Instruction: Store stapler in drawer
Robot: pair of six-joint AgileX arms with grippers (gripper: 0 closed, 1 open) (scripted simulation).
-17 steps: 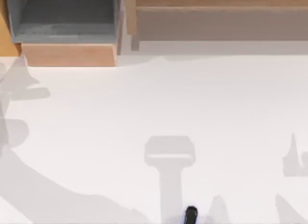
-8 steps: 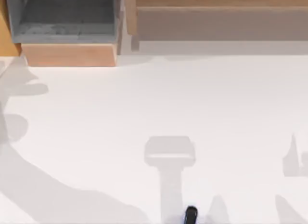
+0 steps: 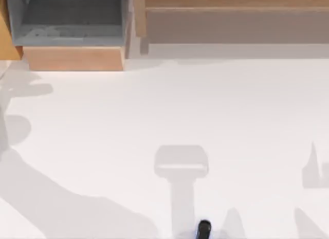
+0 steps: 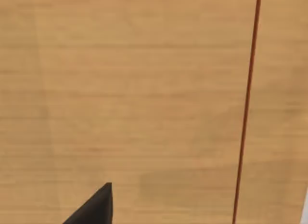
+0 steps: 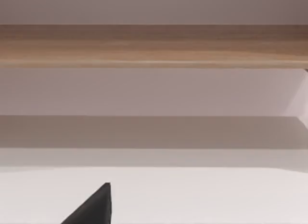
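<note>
At the far left corner of the white tabletop [image 3: 169,105], seen from above, the drawer [image 3: 74,58] stands pulled open, its grey inside bare and its light tan front panel facing the middle of the tabletop. Just beside it to the right, along the far edge, runs the wider brown wooden shelf unit [image 3: 231,13]. The stapler [image 3: 204,229], a small black object with a rounded glossy end, lies at the near edge a little right of centre, well apart from the drawer and cut partly by the border of the view. Soft grey shadows of the arms fall across the near left and near right of the tabletop. The left wrist view looks closely onto a tan wooden surface [image 4: 144,89] crossed by a thin dark red line, with one black fingertip [image 4: 96,207] of the left tool at its edge. The right wrist view faces the shelf unit across the white surface, with one black fingertip [image 5: 94,205] of the right tool likewise. For both tools I cannot tell whether they are spread or pressed together.
</note>
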